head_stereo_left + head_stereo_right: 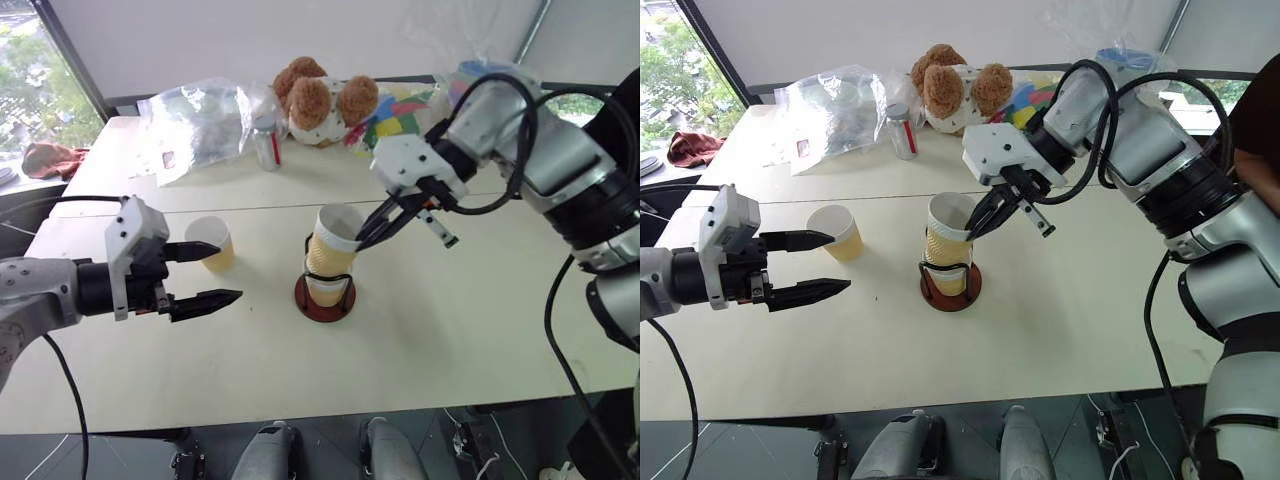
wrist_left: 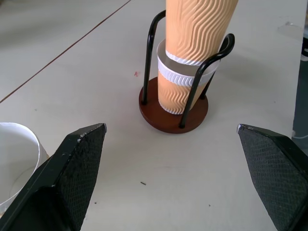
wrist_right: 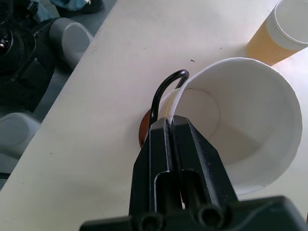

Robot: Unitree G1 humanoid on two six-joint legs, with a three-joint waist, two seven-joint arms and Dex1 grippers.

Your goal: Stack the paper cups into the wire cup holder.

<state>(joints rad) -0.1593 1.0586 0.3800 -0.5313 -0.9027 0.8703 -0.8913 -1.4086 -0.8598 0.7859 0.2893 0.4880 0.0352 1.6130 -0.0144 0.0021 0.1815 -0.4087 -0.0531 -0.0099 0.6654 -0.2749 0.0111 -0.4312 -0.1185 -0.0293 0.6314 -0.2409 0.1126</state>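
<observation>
The wire cup holder stands mid-table on its reddish-brown disc base, with one paper cup seated inside its black loops. A second paper cup is held at the mouth of that one and leans a little. My right gripper is shut on this upper cup's white rim, one finger inside and one outside. A third paper cup stands upright on the table left of the holder. My left gripper is open and level beside that cup, pointing toward the holder, with nothing between its fingers.
At the back of the table lie a crumpled clear plastic bag, a small can, a brown and white plush toy and a colourful item. The table's front edge runs some way below the holder.
</observation>
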